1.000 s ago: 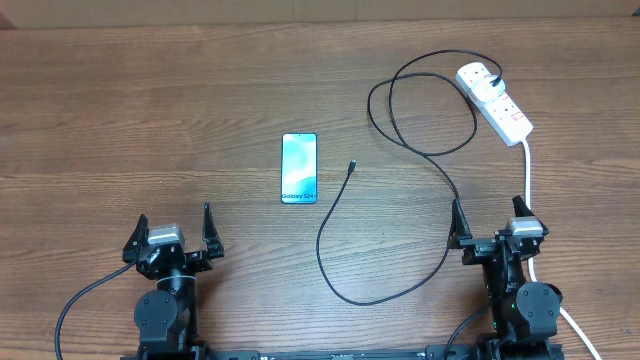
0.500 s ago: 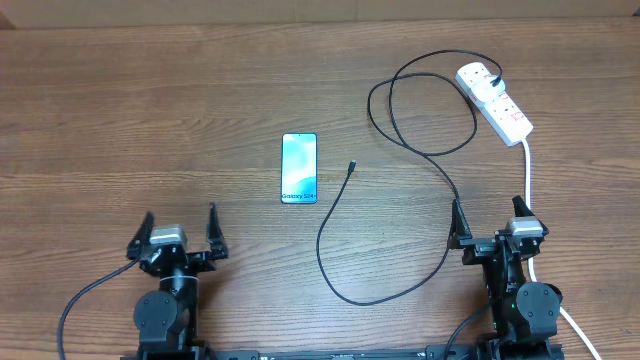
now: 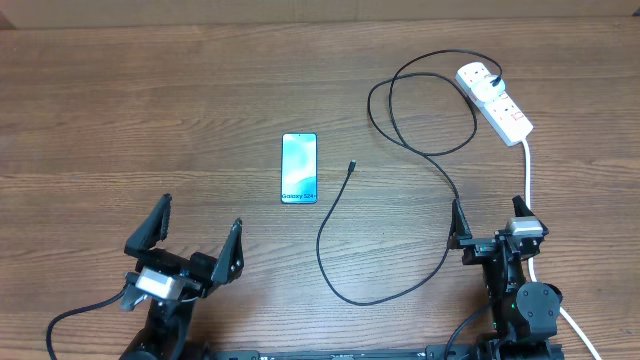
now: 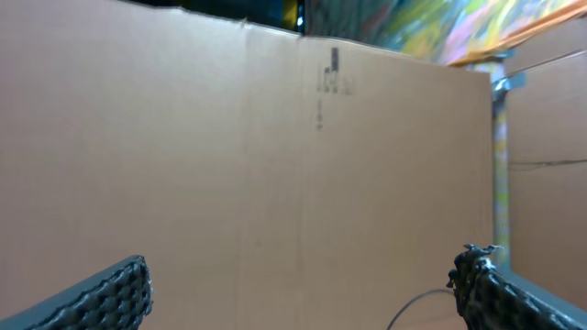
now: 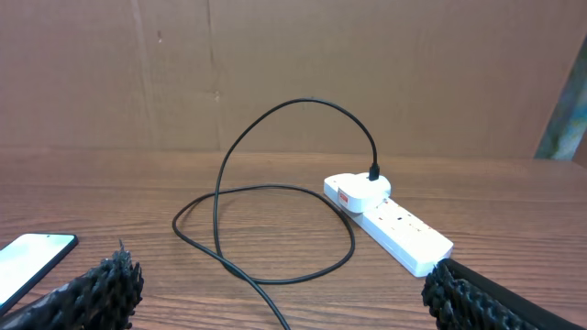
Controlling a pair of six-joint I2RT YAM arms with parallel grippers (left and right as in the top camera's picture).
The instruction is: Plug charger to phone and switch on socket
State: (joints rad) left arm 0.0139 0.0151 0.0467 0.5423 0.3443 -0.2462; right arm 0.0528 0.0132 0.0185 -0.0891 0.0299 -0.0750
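Flatly slim rectangular phone point(image 3: 299, 168), looping charger point(image 3: 320, 237)

You've got a brown wood-grain table point(image 3: 150, 100), a plain cardboard wall point(image 4: 229, 183) standing along its far edge, and a metal post point(image 4: 500, 156) beside that cardboard in the left wrist view.

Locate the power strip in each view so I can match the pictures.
Overhead: power strip lies at upper right, angled.
Left wrist: not in it; mostly cardboard wall.
Right wrist: right of centre.
Shared landmark: the black charger cable plugged into its end, in the overhead and right wrist views.
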